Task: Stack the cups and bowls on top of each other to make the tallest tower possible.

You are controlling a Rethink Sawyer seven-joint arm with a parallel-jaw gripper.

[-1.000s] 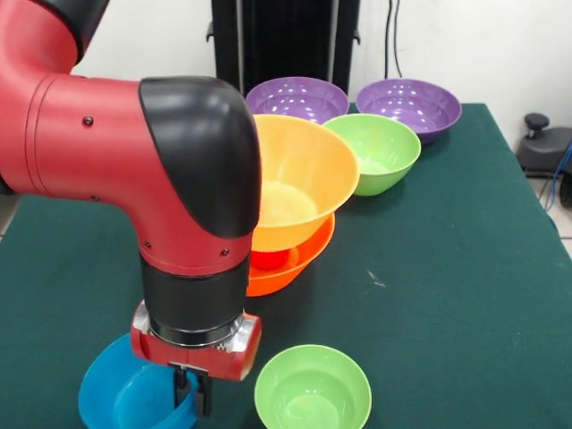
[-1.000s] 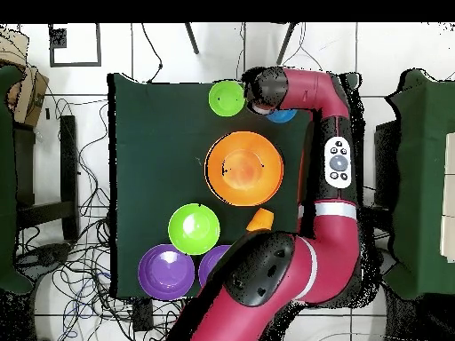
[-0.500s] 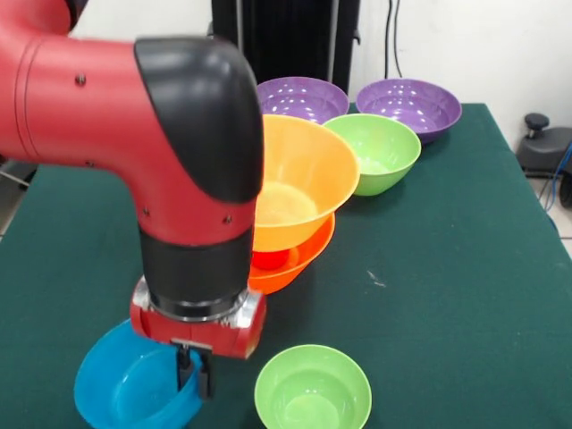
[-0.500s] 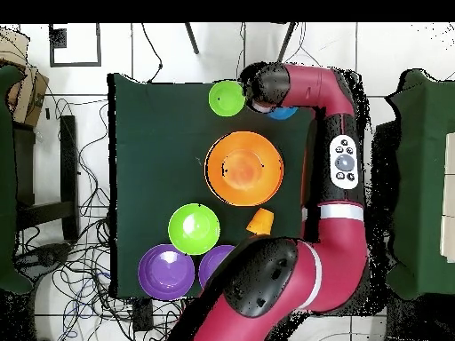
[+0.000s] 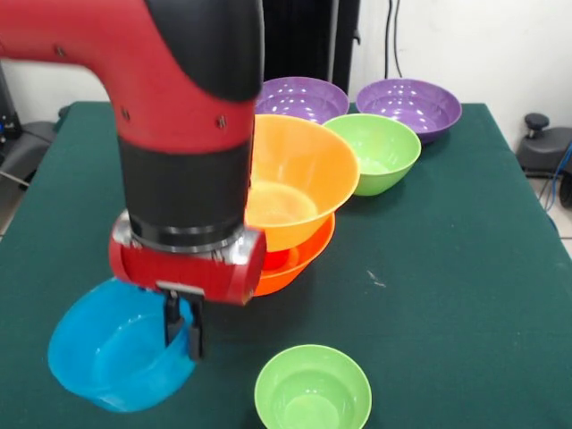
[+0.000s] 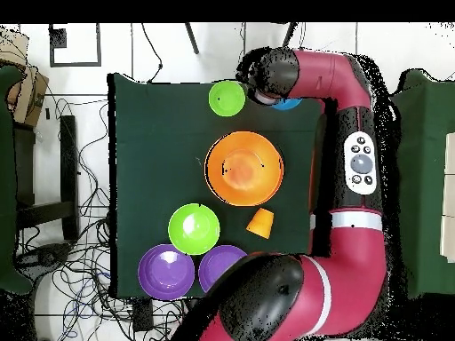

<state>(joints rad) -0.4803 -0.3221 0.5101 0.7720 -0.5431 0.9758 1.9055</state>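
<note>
Nearest the camera sits the small green bowl, upright on the green table, just in front of the tower. Beside it, the gripper has its fingers clamped on the rim of a small blue bowl, one finger inside and one outside the wall; the bowl hangs tilted and appears to be clear of the cloth. The hold is on one edge only, so the bowl could swing or slip out during a fast move, and the bulky wrist sits close to the tower, where a sideways sweep could knock it. The tower is a large orange bowl nested tilted in another, with something red between them, so it may rock when loaded. Behind the tower stand the medium green bowl and two purple bowls. The overhead view shows an orange cup lying near the tower.
</note>
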